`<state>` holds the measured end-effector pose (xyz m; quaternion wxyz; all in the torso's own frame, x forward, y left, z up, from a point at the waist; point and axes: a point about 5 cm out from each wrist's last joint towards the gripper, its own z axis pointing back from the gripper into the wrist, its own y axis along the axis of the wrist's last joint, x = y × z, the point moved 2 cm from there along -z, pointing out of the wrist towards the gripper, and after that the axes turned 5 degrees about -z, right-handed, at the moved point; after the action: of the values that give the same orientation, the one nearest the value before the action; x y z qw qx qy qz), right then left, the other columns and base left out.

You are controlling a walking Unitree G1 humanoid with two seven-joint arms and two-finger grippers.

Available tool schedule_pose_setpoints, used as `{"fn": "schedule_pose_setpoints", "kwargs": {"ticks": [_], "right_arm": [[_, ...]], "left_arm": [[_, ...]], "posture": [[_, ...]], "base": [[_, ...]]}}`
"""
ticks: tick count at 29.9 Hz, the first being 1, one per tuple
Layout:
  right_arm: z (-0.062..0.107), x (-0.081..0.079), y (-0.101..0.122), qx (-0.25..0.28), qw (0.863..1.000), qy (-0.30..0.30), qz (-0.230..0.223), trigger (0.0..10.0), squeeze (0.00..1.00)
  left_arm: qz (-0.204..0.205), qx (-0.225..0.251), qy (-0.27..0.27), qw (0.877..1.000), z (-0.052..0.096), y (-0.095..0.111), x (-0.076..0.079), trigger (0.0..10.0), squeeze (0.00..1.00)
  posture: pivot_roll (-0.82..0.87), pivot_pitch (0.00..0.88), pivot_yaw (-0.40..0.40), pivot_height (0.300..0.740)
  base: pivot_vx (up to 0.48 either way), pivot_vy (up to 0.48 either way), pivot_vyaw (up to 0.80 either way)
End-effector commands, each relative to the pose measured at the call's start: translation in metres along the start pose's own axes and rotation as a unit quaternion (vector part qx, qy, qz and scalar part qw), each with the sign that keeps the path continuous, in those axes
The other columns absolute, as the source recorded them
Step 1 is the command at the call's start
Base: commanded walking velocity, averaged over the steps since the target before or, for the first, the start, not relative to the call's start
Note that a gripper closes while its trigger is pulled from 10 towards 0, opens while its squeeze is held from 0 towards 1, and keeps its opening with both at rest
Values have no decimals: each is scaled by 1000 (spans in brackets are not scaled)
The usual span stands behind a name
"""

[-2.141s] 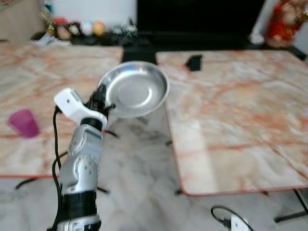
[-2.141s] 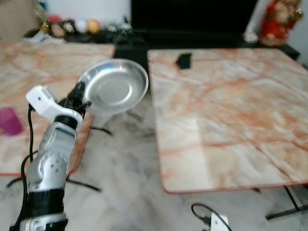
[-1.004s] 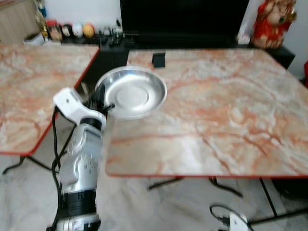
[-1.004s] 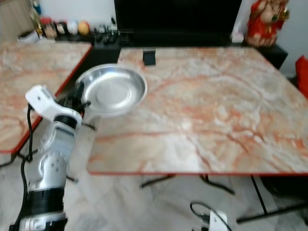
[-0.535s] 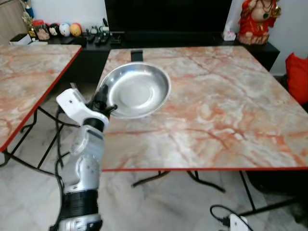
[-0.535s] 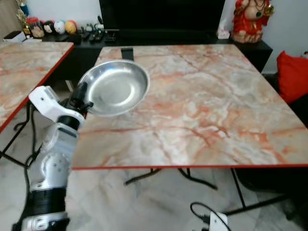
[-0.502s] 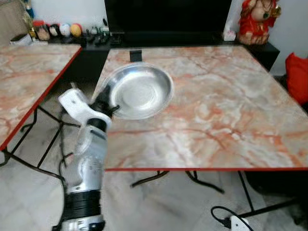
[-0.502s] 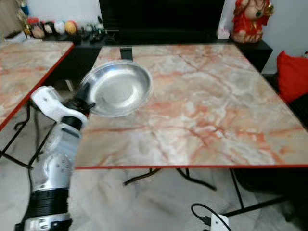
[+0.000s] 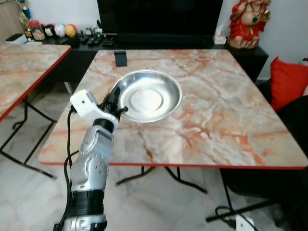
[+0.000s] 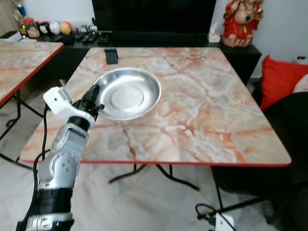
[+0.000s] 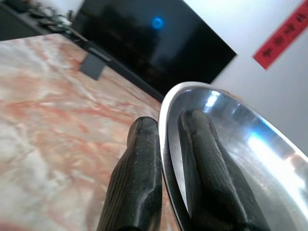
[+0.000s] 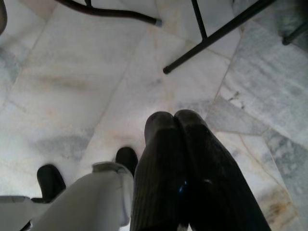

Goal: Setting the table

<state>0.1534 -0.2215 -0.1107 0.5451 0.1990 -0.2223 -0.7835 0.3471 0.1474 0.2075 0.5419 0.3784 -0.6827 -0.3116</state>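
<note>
steel bowl point(image 9: 149, 96) now over marble table point(image 9: 226, 120), left gripper point(image 9: 114, 103) clamped on rim; approach done, set-down next. right gripper point(image 12: 178, 159) closed, idle.

Two marble-patterned tables point(image 9: 231, 115) with red edging are standing on pale marble floor point(image 9: 29, 202). Far back, a dark TV point(image 9: 159, 17) is sitting above a low black cabinet point(image 9: 240, 50), a red figurine point(image 9: 248, 21) glowing on the right.

Silver jointed left arm point(image 9: 91, 168) with white wrist camera block point(image 9: 84, 103), black cable, ribbed matte-black fingers point(image 11: 137, 183).
</note>
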Motion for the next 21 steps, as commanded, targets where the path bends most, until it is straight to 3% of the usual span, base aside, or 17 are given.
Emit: {"fn": "schedule_pose_setpoints", "kwargs": {"ticks": [1, 5, 8, 9, 11, 12, 21], "right_arm": [[0, -2, -3, -2, 1000, 0, -6, 10000, 0], [0, -1, -3, -2, 1000, -2, -11, 10000, 0], [0, -1, -3, -2, 1000, -2, -13, 10000, 0], [0, -2, -3, -1, 1000, -2, -14, 10000, 0], [0, -2, -3, -1, 1000, -2, -13, 10000, 0], [0, -2, -2, 0, 1000, -2, -14, 10000, 0], [0, -2, -1, 1, 1000, -1, -17, 10000, 0]], "left_arm": [[-10, 14, 2, 1000, 0, 7, 0, 10000, 0], [-38, -2, -12, 999, 0, 3, 1, 10000, 0], [-91, -22, -38, 995, 1, -2, 3, 10000, 0], [-129, -31, -55, 990, 2, -3, 2, 10000, 0], [-150, -38, -66, 986, 2, -4, 0, 10000, 0], [-179, -45, -73, 980, 2, -3, -3, 10000, 0], [-211, -50, -85, 973, 3, 9, -19, 10000, 0]], "posture": [[11, 0, -29, 740], [12, 0, -30, 740], [11, 0, -30, 740], [11, 0, -30, 740], [7, 0, -31, 740], [11, 0, -31, 740], [19, 5, -34, 740]], "base": [[0, -300, 0], [0, -143, 0], [0, 0, 0], [0, 0, 0], [0, 0, 0], [0, 0, 0], [0, 0, 0]]}}
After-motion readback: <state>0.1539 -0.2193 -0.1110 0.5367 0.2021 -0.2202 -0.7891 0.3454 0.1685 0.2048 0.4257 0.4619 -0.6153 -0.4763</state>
